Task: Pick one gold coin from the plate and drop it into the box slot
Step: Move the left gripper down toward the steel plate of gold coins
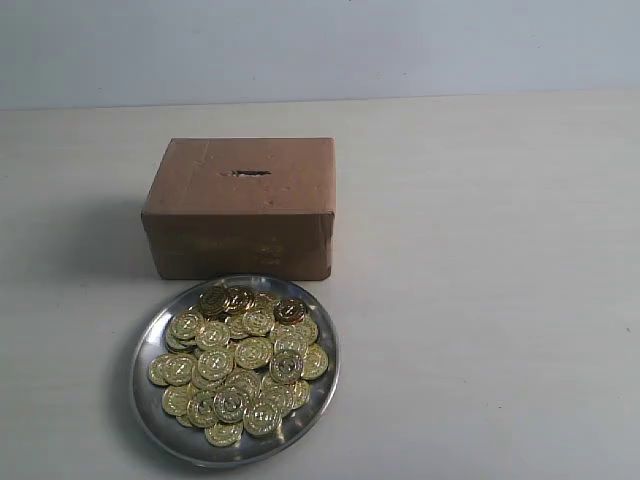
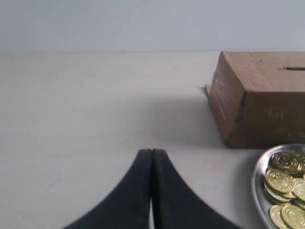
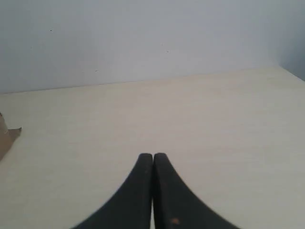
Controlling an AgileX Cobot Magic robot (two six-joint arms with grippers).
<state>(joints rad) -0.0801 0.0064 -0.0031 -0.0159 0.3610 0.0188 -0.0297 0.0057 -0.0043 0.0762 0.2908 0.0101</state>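
A round silver plate (image 1: 152, 340) heaped with several gold coins (image 1: 240, 365) lies at the front of the table. Right behind it stands the brown cardboard box (image 1: 240, 215), with the dark slot (image 1: 250, 173) in its top face. Neither arm shows in the exterior view. In the left wrist view my left gripper (image 2: 151, 151) is shut and empty above bare table, with the box (image 2: 257, 102), its slot (image 2: 291, 68) and the plate's rim (image 2: 257, 183) off to one side. My right gripper (image 3: 153, 155) is also shut and empty over bare table.
The pale tabletop (image 1: 500, 280) stretches wide on both sides of the box and plate, ending at a light wall (image 1: 320, 45) behind. A torn corner of cardboard (image 3: 5, 133) just enters the right wrist view at its edge.
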